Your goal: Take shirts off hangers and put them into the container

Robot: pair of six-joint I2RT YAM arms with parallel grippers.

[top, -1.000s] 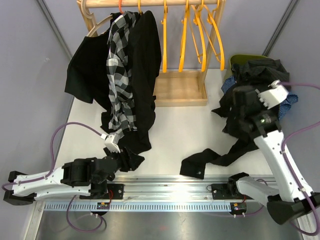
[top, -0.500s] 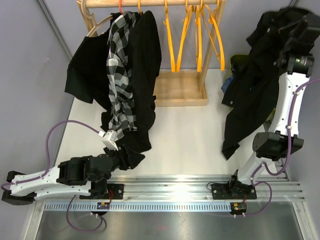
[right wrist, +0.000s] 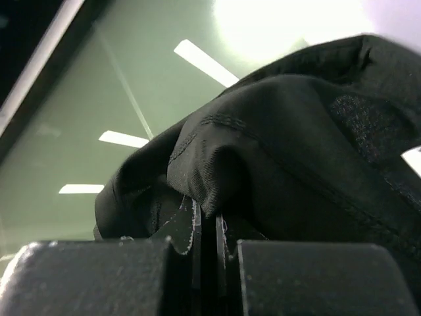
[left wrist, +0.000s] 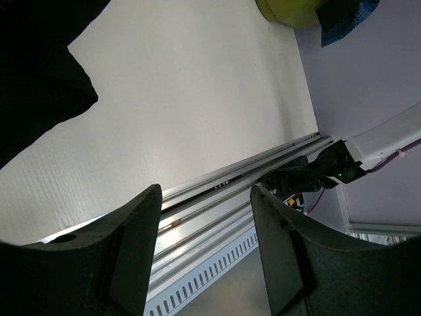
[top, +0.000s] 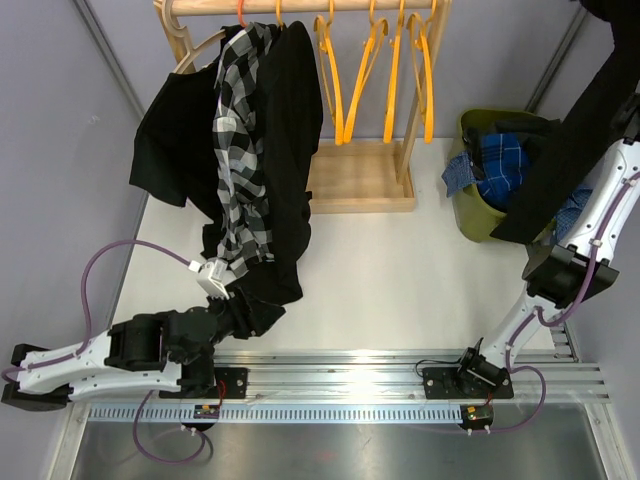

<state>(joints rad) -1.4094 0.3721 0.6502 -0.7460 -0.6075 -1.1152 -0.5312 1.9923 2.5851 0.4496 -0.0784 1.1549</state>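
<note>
My right gripper [right wrist: 205,220] is shut on a fold of a black shirt [right wrist: 296,151], with ceiling lights behind it. In the top view that shirt [top: 575,130] hangs as a long strip from the top right corner down over the olive-green container [top: 470,215]; the gripper itself is above the frame. A checked shirt [top: 240,150] and black shirts [top: 290,130] hang at the rack's left end. Several bare orange hangers [top: 340,80] hang to their right. My left gripper [left wrist: 205,197] is open and empty, low by the hanging black hem [top: 245,312].
The pale wooden rack base [top: 360,180] stands at the back centre. Blue checked cloth [top: 505,165] lies in the container. A metal rail [top: 350,370] runs along the near edge. Grey walls close in on both sides.
My right arm has swung up and right, lifting the black shirt off the table until it hangs over the container. The empty hangers have swayed. The left arm has hardly moved.
</note>
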